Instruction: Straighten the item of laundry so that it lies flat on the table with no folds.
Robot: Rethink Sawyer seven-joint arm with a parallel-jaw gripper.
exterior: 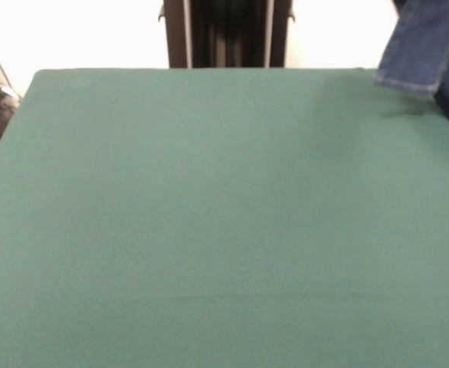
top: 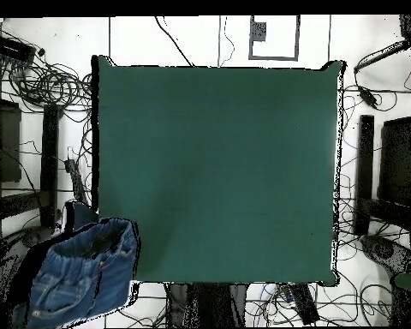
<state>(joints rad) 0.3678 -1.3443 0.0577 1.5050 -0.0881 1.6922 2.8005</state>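
The jeans point(exterior: 424, 42) are blue denim and hang at the top right of the front view, over the far right corner of the green table point(exterior: 209, 215). One leg hem hovers just above the cloth. In the overhead view the jeans point(top: 80, 274) show at the table's point(top: 217, 163) bottom left corner, waistband up, mostly beyond the table edge. What holds them up is hidden. My gripper and arm show in neither view.
The robot's dark pedestal point(exterior: 226, 32) stands behind the far table edge. Cables point(top: 46, 81) and dark equipment point(top: 396, 163) lie on the floor around the table. A dark shape point(top: 33, 257) sits beside the jeans.
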